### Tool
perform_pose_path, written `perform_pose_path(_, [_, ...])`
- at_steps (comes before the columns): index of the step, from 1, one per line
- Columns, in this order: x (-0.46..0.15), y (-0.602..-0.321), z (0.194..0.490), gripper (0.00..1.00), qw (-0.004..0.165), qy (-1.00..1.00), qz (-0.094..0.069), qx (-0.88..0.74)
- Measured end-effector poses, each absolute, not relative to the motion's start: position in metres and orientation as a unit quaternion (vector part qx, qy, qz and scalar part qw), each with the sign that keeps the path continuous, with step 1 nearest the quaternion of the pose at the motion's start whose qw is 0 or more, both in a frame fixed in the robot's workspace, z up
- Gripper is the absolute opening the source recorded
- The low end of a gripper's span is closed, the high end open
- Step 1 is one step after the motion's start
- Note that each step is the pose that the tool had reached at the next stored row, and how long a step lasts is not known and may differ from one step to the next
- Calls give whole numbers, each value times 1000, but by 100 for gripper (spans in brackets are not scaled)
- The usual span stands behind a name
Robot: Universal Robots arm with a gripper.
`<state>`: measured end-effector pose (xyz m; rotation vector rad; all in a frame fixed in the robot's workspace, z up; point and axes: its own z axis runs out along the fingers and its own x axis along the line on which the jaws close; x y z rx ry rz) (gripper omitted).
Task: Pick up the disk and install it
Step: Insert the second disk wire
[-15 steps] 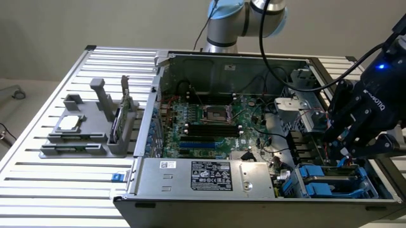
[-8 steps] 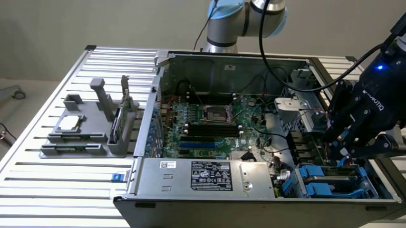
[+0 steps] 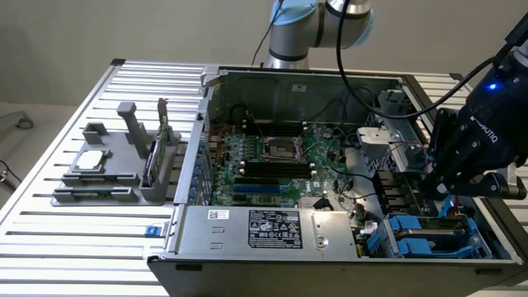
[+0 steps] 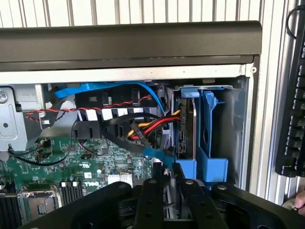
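Gripper [image 4: 171, 183]: seen nearest in the wrist view as two dark fingers drawn close together, with a slim light-edged blue piece between them; whether that piece is gripped cannot be told. In the exterior view the gripper [image 3: 452, 197] is held low over the corner of the computer case at that view's right.

Disk [image 4: 187, 125]: seated on edge in the blue drive bay, just beyond the fingertips; its dark edge and connector end are turned toward the cables. In the exterior view the disk [image 3: 434, 234] is found directly below the gripper, framed by its blue carrier.

Key relation: the disk lies straight ahead of and beneath the gripper, close by; its long axis is judged to run along the bay slot, in line with the fingers' reach.

Blue carrier [image 4: 207, 143]: wrapped around the disk, a bracket edge reaching up to the fingers.

Cable bundle [image 4: 143, 130]: red, yellow and black leads with a blue ribbon, beside the disk's connector end, close to the fingers.

Motherboard [image 3: 276, 164]: set in the case floor, well apart from the bay.

Power supply [image 3: 268, 229]: a grey labelled box beside the bay.

Grey fixture [image 3: 115, 167]: placed outside the case on the slatted table [image 3: 66, 247], far from the gripper.
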<state>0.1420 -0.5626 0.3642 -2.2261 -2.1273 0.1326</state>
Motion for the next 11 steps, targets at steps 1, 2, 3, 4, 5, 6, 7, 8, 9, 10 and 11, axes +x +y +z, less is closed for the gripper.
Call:
perform_pose_path(1, [142,-562,364,20,30,-690,43,-722])
perform_pose_path(2, [142,-562,364,10,29,-690,43,-722])
perform_pose_path(3, [142,-562,364,10,29,-690,43,-722])
perform_pose_path(4, [142,-562,364,10,29,-690,44,-722])
perform_pose_path(5, [142,-562,364,10,29,-690,44,-722])
perform_pose_path(6, [142,-562,364,10,29,-690,44,-722])
perform_pose_path(7, [142,-562,364,10,29,-690,44,-722])
perform_pose_path(8, [142,-562,364,10,29,-690,44,-722])
perform_pose_path(9, [142,-562,364,10,29,-690,44,-722])
perform_pose_path(10, [142,-562,364,10,29,-690,44,-722])
perform_pose_path(11, [142,-562,364,10,29,-690,44,-722])
